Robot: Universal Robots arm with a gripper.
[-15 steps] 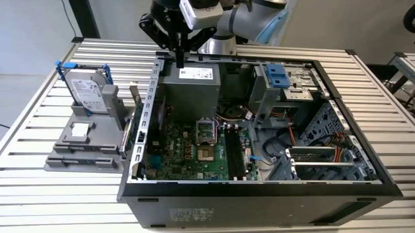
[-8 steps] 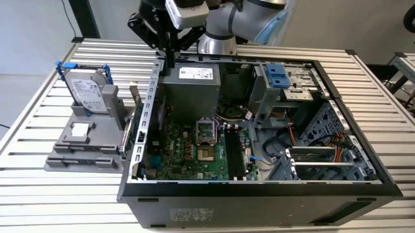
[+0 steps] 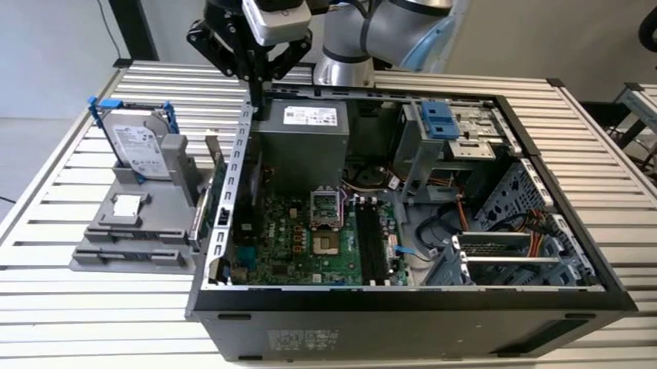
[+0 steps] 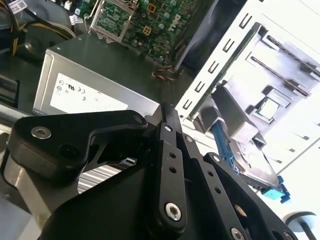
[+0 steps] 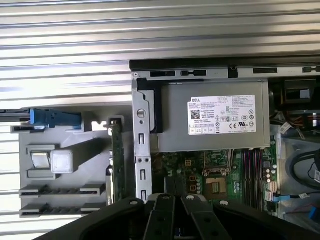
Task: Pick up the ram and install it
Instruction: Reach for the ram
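The ram (image 3: 206, 188) is a thin dark green stick standing on edge in the grey fixture (image 3: 123, 231), just outside the case's side wall on the exterior view's left. In the first wrist view the ram (image 5: 116, 160) runs alongside that wall, and in the second wrist view its edge (image 4: 235, 62) lies behind the perforated wall. My gripper (image 3: 255, 104) hangs above the case's back corner, over that wall, higher than the ram and apart from it. Its black fingers (image 4: 167, 107) (image 5: 165, 197) are shut together with nothing between them. The long black memory slots (image 3: 371, 246) (image 5: 252, 170) lie on the motherboard.
The open computer case (image 3: 411, 296) lies on a slatted metal table (image 3: 61, 307). A grey power supply (image 3: 303, 138) (image 5: 210, 115) sits under the gripper. A silver hard drive in a blue frame (image 3: 138, 142) (image 4: 255, 167) stands in the fixture. Drive cages and cables fill the case's right side.
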